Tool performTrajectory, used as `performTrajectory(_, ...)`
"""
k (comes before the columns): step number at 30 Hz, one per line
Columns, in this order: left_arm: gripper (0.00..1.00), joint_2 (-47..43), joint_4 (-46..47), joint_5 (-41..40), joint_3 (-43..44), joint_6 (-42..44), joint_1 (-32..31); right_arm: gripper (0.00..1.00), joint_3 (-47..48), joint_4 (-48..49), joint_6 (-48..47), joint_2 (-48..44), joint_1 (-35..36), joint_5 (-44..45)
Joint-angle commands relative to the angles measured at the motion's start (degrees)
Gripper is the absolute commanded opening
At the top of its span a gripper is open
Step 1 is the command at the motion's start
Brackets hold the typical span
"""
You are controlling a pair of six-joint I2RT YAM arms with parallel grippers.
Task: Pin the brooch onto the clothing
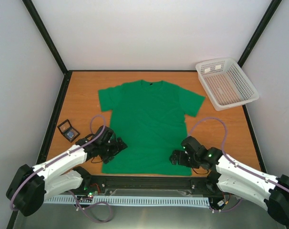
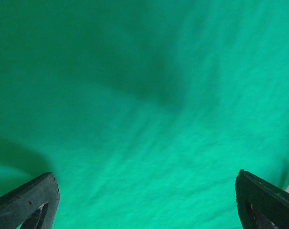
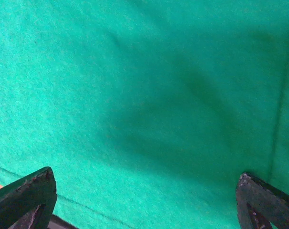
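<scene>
The clothing, a bright green T-shirt [image 1: 147, 119], lies flat in the middle of the wooden table with its collar at the far side. A small black square case [image 1: 68, 130] sits open to the left of the shirt. A tiny bluish-grey spot in it [image 1: 71, 136] looks like the brooch. My left gripper [image 1: 118, 145] is open and empty over the shirt's lower left hem. My right gripper [image 1: 174, 157] is open and empty over the lower right hem. Both wrist views show only green cloth [image 2: 144, 109] [image 3: 144, 95] between wide-spread fingertips [image 2: 30, 200] [image 3: 27, 195].
A white mesh basket [image 1: 242, 78] stands at the far right corner of the table. Black frame posts and white walls close in the table on the left, right and back. Purple cables loop beside both arms.
</scene>
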Motion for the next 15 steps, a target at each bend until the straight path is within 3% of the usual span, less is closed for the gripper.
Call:
performTrajectory(1,1.0,-4.47,-4.47,-1.71,0.65,0.41,-0.38,1.0,0.32,-9.71,0.33,-5.31,-0.23,0.37)
performTrajectory(5,1.0,-8.15,-10.55,-7.58,8.74,6.46,2.48,1.0,9.1,-11.48,-5.57,-3.6,-0.27,3.11)
performTrajectory(10,1.0,-6.38,-12.46,0.7,16.56,22.53,26.08,1.0,19.29,-8.17,-13.61,8.87,-1.55,6.64)
performTrajectory(15,1.0,4.3,-17.76,-11.22,26.72,29.19,37.58,1.0,26.43,-3.94,-19.92,18.44,-4.53,3.28)
